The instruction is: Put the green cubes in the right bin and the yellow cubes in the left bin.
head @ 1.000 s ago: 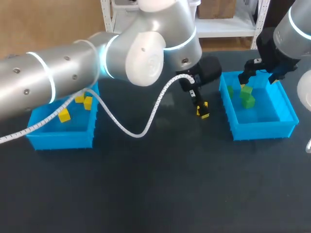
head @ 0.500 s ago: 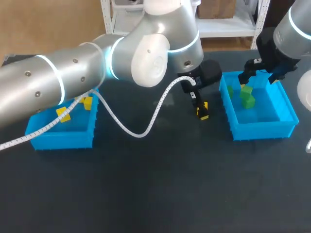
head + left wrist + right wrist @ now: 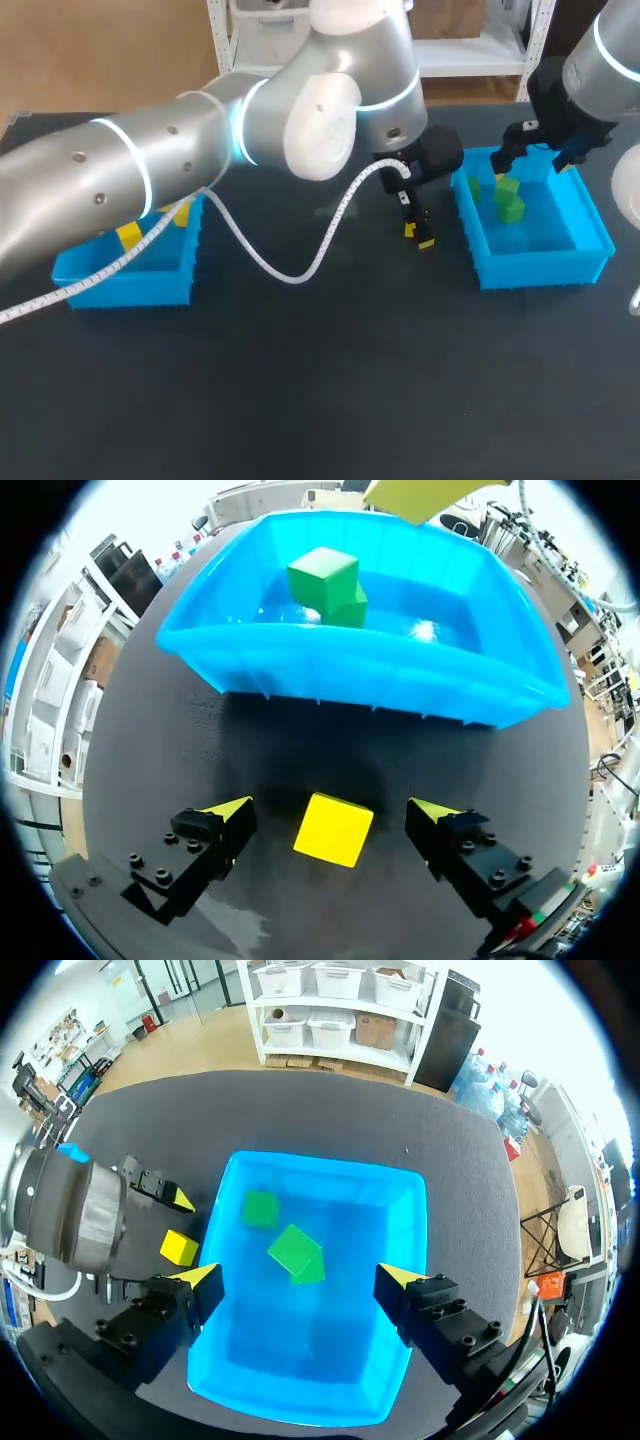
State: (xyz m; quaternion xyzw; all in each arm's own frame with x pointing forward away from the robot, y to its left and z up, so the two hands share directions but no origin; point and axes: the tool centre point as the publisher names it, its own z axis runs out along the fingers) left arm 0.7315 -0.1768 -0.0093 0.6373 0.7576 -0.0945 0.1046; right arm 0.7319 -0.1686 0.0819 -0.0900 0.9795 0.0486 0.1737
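Glossy plastic right bin (image 3: 360, 670) on matt table (image 3: 300, 400).

Left arm displaced over 1 s.
In the head view the left arm (image 3: 300, 130) has swung its elbow toward 3 o'clock. The left gripper (image 3: 418, 236) has edged toward 4 o'clock, nearer the right bin (image 3: 530, 268). The arm now covers more of the left bin (image 3: 130, 285).

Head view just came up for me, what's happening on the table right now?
The left hand, out beside the right blue plastic bin, is open with a small yellow cube lying on the table between its fingers, touching neither. The right hand hangs open above that bin, which holds green cubes. The left blue plastic bin holds yellow cubes.
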